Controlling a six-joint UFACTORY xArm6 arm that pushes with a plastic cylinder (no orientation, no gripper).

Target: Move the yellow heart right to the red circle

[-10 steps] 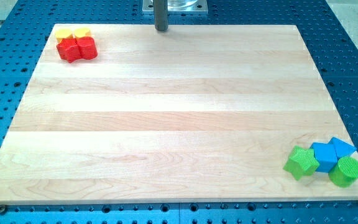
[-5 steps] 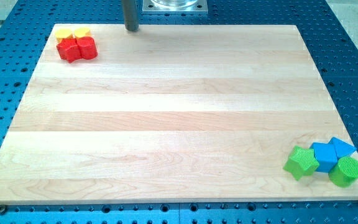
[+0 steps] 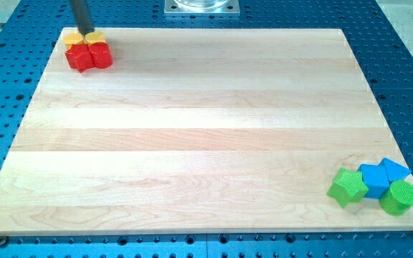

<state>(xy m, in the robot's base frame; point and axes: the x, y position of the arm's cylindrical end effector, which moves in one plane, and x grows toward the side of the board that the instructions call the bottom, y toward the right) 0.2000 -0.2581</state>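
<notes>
Tip [image 3: 84, 33] of my rod was right beside the yellow blocks [image 3: 84, 39]. It holds nothing. 2 red blocks [image 3: 89, 56] sat just below them.

top-left corner crowded: my tip [image 3: 84, 33] right beside yellow blocks [image 3: 84, 39], which touch red blocks [image 3: 89, 56] below. bottom-right cluster: green star [image 3: 348, 187], blue blocks [image 3: 380, 176], green cylinder [image 3: 399, 197], all touching. board [image 3: 206, 129] open between clusters.
</notes>
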